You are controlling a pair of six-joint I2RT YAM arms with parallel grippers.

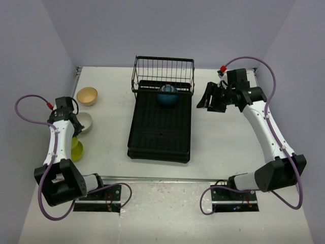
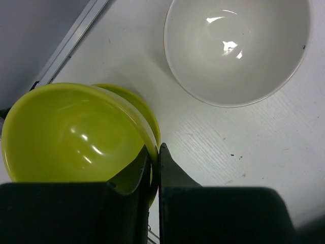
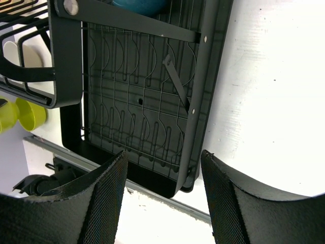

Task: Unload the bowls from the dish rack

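The black dish rack point(image 1: 161, 127) lies mid-table with its wire basket point(image 1: 163, 72) at the far end. A dark blue bowl point(image 1: 167, 95) sits in the rack by the basket; its edge shows in the right wrist view point(image 3: 139, 5). My left gripper point(image 2: 155, 147) is shut on the rim of a lime bowl point(image 2: 71, 132), held in the air above and to the side of a second lime bowl point(image 2: 148, 114) point(image 1: 76, 148) on the table left of the rack. A cream bowl point(image 2: 233, 51) and a tan-inside bowl point(image 1: 87, 95) stand beyond. My right gripper point(image 3: 162, 155) is open and empty, just right of the rack point(image 3: 147, 101).
A metal rail point(image 1: 162, 179) runs along the table's near edge in front of the rack. Walls close in the table on the left, back and right. The cream bowl point(image 1: 84, 122) stands close to the lime bowls.
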